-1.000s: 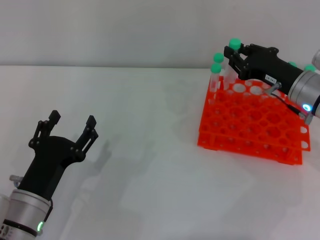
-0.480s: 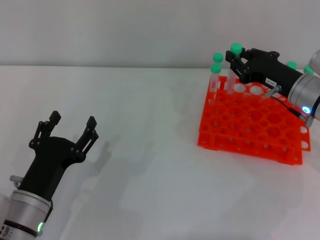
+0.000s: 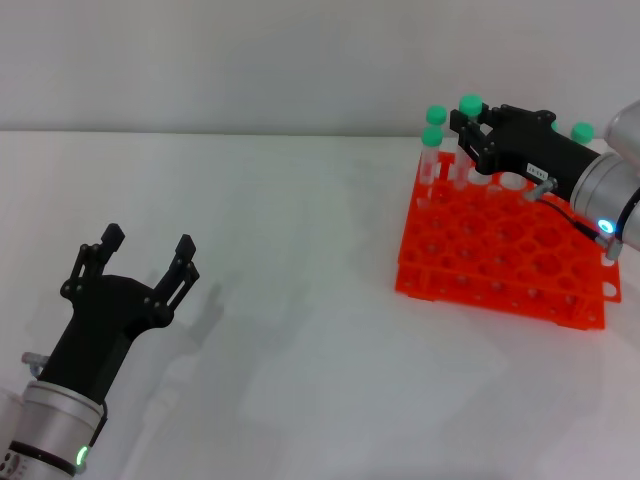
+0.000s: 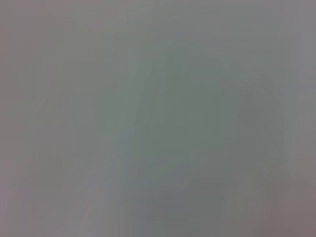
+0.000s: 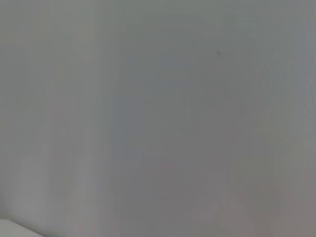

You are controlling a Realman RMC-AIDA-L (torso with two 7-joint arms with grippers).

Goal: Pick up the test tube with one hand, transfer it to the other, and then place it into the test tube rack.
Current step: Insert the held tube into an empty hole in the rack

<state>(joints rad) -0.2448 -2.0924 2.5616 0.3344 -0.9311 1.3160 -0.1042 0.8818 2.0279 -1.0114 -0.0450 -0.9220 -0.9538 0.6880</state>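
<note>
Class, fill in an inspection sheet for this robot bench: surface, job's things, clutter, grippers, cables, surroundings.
Surface: white table, bare apart from the rack.
Job's things: orange-red test tube rack at far right; green-capped test tube upright at its back row, in the right gripper.
Clutter: other green-capped tubes standing in the rack.
Grippers: right gripper shut on the tube; left gripper open, idle near left.
Cables: thin black cable by the right wrist.
Surroundings: plain pale wall.
</note>
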